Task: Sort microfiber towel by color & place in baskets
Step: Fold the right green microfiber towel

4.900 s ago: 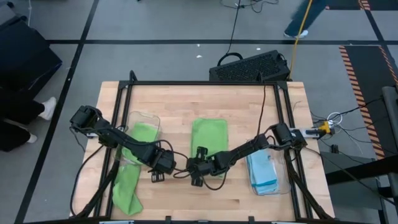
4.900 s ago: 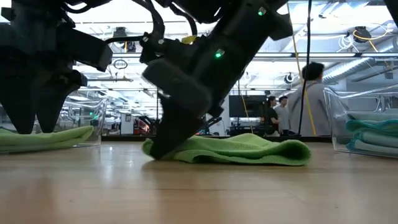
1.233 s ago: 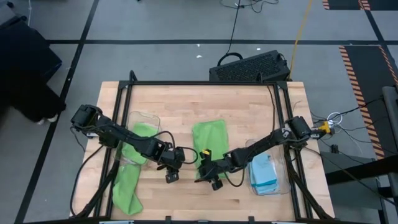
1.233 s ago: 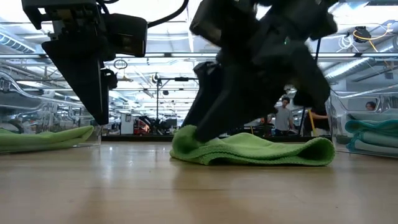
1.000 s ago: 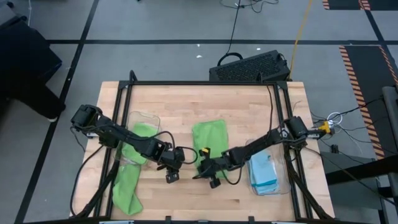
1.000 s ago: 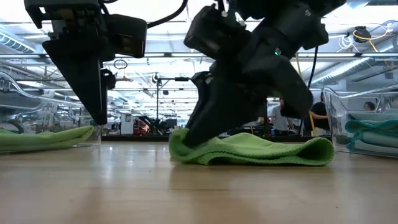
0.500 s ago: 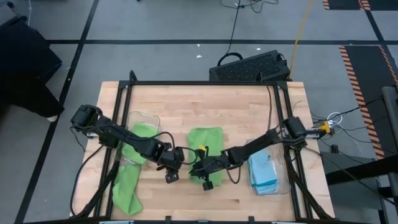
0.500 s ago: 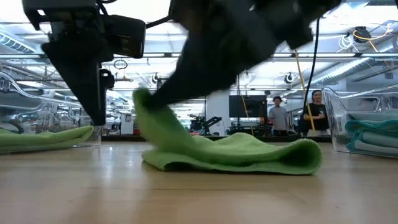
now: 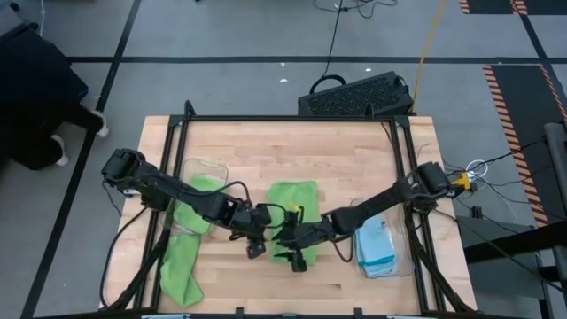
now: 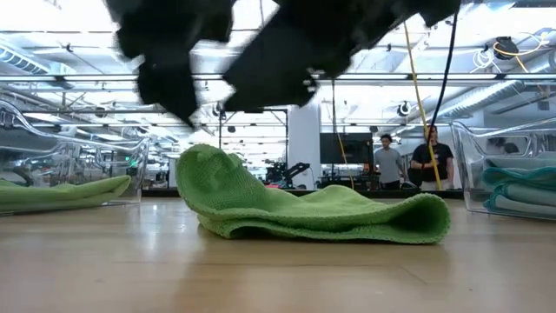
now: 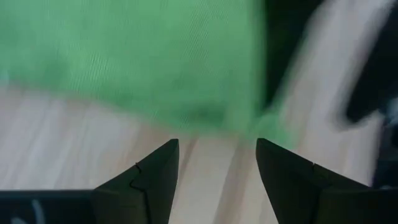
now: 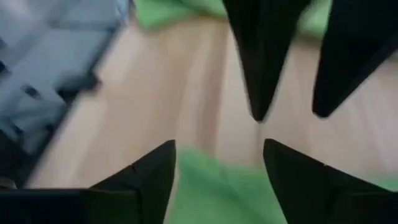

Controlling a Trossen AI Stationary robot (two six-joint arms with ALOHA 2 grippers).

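green towel (image 9: 291, 202), long axis front-to-back, left side humped

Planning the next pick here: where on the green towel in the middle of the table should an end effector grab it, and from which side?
Grip the raised fold at the green towel's left end. In the low view it humps up off the table there, while the rest lies low and flat. Coming from above, fingers straddling that hump, is probably easiest; the left end effector hovers open close by.

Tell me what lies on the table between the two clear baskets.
In the high view, one lime green towel lies on the wood between the left basket and the right basket. Both the left gripper and right gripper hover at its left edge.
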